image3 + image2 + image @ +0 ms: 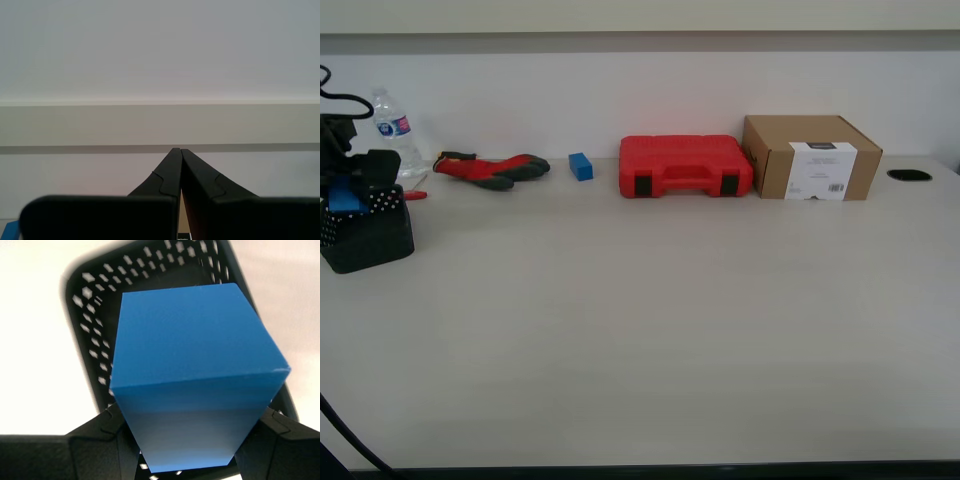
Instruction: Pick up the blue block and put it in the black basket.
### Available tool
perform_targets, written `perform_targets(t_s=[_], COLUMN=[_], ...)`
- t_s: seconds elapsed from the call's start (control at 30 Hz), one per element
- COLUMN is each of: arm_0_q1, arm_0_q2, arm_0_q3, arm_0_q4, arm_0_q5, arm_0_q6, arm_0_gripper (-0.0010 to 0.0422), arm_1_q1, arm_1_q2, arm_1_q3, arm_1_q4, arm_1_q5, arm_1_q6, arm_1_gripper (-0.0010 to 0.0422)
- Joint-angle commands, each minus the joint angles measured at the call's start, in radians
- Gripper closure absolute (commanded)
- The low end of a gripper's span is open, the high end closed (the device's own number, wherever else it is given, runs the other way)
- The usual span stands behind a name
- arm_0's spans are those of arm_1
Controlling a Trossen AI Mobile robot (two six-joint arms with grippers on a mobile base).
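Note:
My first gripper is shut on the blue block, a long bright-blue brick, and holds it right above the open black basket. In the exterior view the black basket stands at the exterior view's left edge of the table, with the blue block and the first gripper over it. My second gripper is shut on nothing and faces a wall; it does not show in the exterior view.
Along the back of the table are a water bottle, red-and-grey gloves, a smaller blue cube-like block, a red tool case and a cardboard box. A dark hole is at the exterior view's far right.

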Motion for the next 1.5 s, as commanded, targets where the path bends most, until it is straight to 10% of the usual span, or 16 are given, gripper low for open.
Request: perform_targets(t_s=[0.03,0.27,0.5,0.63,0.73,0.93,1.5], arm_0_q1=[0.001,0.001,0.001,0.001,0.001,0.001,0.001], arm_0_q2=[0.0,0.0,0.0,0.0,0.0,0.0,0.0], arm_0_q3=[0.001,0.001,0.001,0.001,0.001,0.001,0.001], arm_0_q4=[0.005,0.005,0.005,0.005,0.006,0.006,0.006], arm_0_q5=[0.0,0.0,0.0,0.0,0.0,0.0,0.0], arm_0_q6=[0.0,0.0,0.0,0.0,0.0,0.0,0.0], arm_0_gripper=[0.0413,0.0413,0.0413,0.0413,0.0413,0.0413,0.0413], arm_1_q1=[0.0,-0.001,-0.001,-0.002,-0.002,-0.002,-0.002], arm_1_q2=[0.051,0.133,0.135,0.135,0.134,0.127,0.126], arm_1_q3=[0.052,0.208,0.224,0.224,0.224,0.224,0.224], arm_1_q4=[-0.029,-0.256,-0.294,-0.311,-0.339,-0.395,-0.393], arm_1_q5=[0.033,0.067,0.06,0.06,0.061,0.097,0.094], arm_1_q6=[0.026,0.074,-0.014,-0.061,-0.067,-0.07,-0.071], arm_1_gripper=[0.0412,0.037,0.0131,0.0081,0.0146,0.0419,0.0413])
